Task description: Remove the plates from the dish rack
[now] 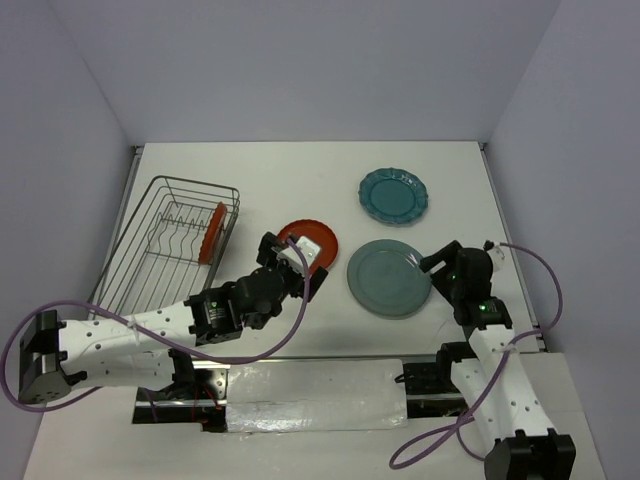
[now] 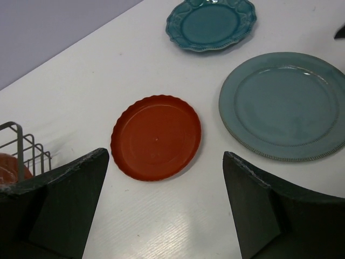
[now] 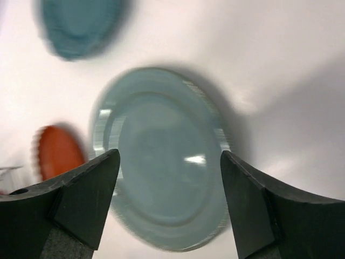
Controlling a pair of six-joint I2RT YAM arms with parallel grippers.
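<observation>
Top external view shows the last red plate (image 1: 210, 232) on edge and leaning at the right side of the rack (image 1: 190, 181), which sits at the left of the surface (image 1: 280, 170). Three plates lie flat outside it, all apart from one another: the second red plate (image 2: 156, 137) just right of the rack, the grey plate (image 1: 388, 278) further right, and the scalloped plate (image 1: 393, 195) beyond that. The left end effector (image 2: 164, 162) hangs over the second red plate, fingers wide apart with nothing between them. The right end effector (image 3: 170, 159) hovers over the grey plate, fingers also apart and empty.

As I read it, the step in hand is fetching the last red plate, and the left arm is the nearer one. To do it well:
- lift clear of the second red plate first, then swing left over the rack
- turn the wrist so the fingers straddle the plate's upper rim across its thickness
- come down without snagging the wires and close firmly
- draw the plate out along its own tilt, then lay it on a bare patch of surface
</observation>
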